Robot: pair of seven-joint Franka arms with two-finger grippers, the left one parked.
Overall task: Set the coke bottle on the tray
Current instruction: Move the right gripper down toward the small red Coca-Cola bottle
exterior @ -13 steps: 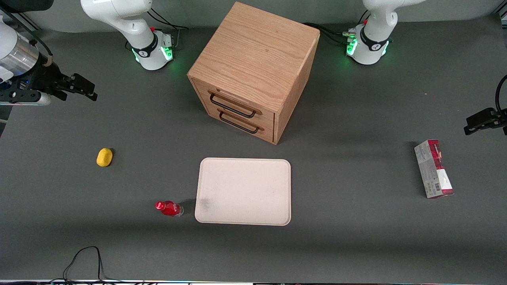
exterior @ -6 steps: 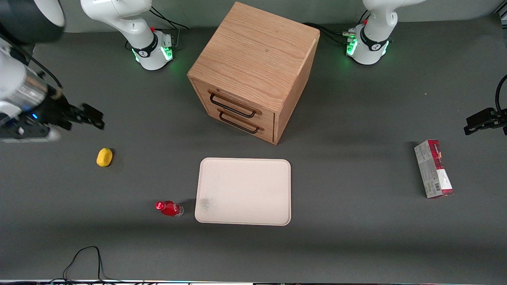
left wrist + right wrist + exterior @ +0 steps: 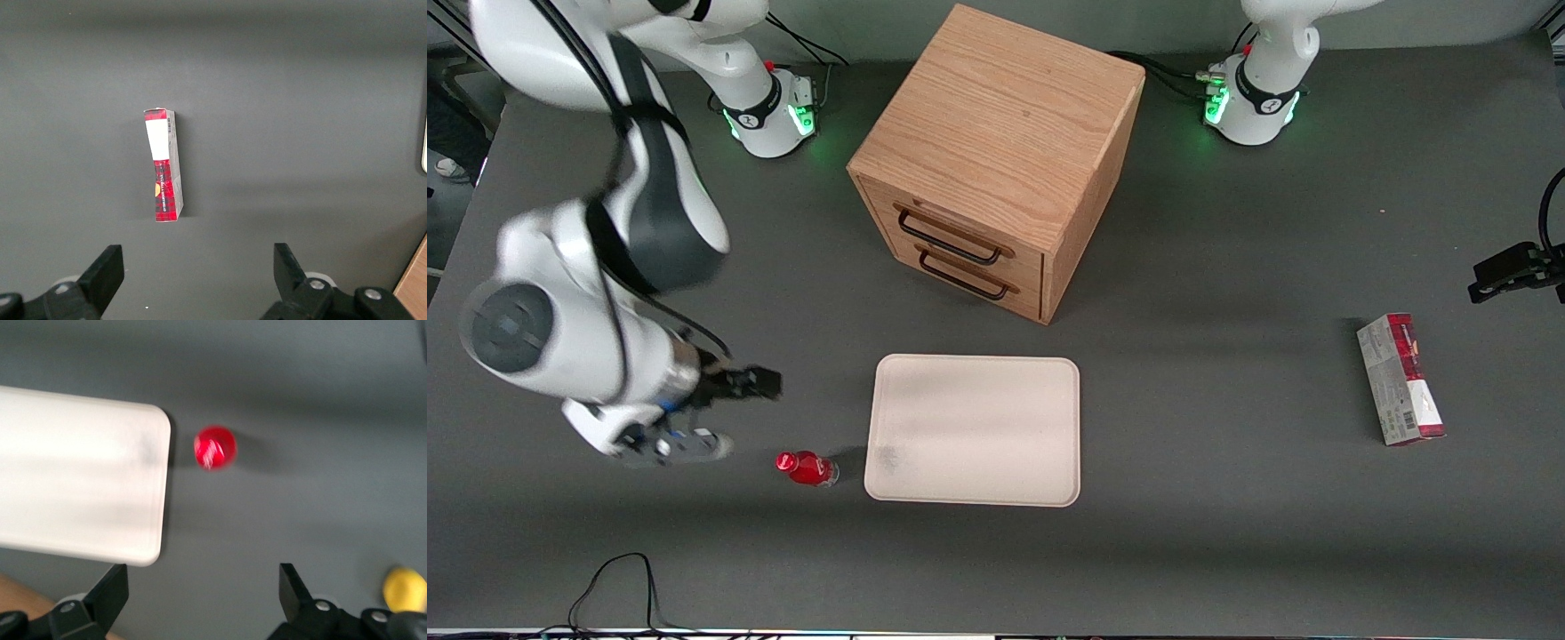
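Observation:
The coke bottle point(image 3: 807, 468), small and red with a red cap, stands on the dark table close beside the tray's short edge, near the tray's dark smudge. The tray point(image 3: 974, 430) is flat, pale beige and bare. My right gripper point(image 3: 751, 385) hangs above the table, open and empty, a little farther from the front camera than the bottle and toward the working arm's end. In the right wrist view the bottle point(image 3: 215, 447) shows as a round red shape next to the tray's rounded corner point(image 3: 73, 480), ahead of the spread gripper point(image 3: 202, 581).
A wooden two-drawer cabinet point(image 3: 996, 160) stands farther from the front camera than the tray. A yellow lemon-like lump point(image 3: 404, 589) lies near the gripper; the arm hides it in the front view. A red-and-grey carton point(image 3: 1400, 378) lies toward the parked arm's end. A black cable point(image 3: 618, 578) loops at the near edge.
The right arm has swung in from the table's end toward the front camera and the bottle, now covering the yellow lump. Bottle and tray have not moved.

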